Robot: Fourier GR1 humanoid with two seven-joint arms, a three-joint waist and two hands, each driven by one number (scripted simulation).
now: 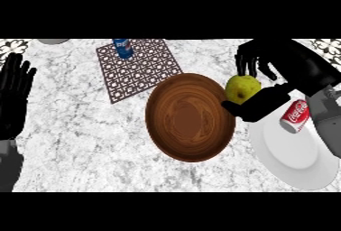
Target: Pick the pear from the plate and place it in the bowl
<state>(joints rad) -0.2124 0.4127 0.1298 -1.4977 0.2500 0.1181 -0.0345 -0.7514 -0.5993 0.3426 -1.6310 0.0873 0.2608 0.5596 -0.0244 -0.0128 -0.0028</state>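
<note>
A yellow-green pear (241,88) hangs at the right rim of a brown wooden bowl (190,117), held in my right hand (276,74), whose fingers curl over it from behind and whose thumb lies under it. The white plate (296,151) lies at the lower right, beneath my right forearm, with a red cola can (295,116) lying on its upper part. My left hand (15,92) rests open at the left edge, fingers up, far from the bowl.
A brown lattice mat (136,67) lies behind the bowl with a blue can (124,48) standing on its far edge. A pale round object (52,41) shows at the top left. The counter is white marble.
</note>
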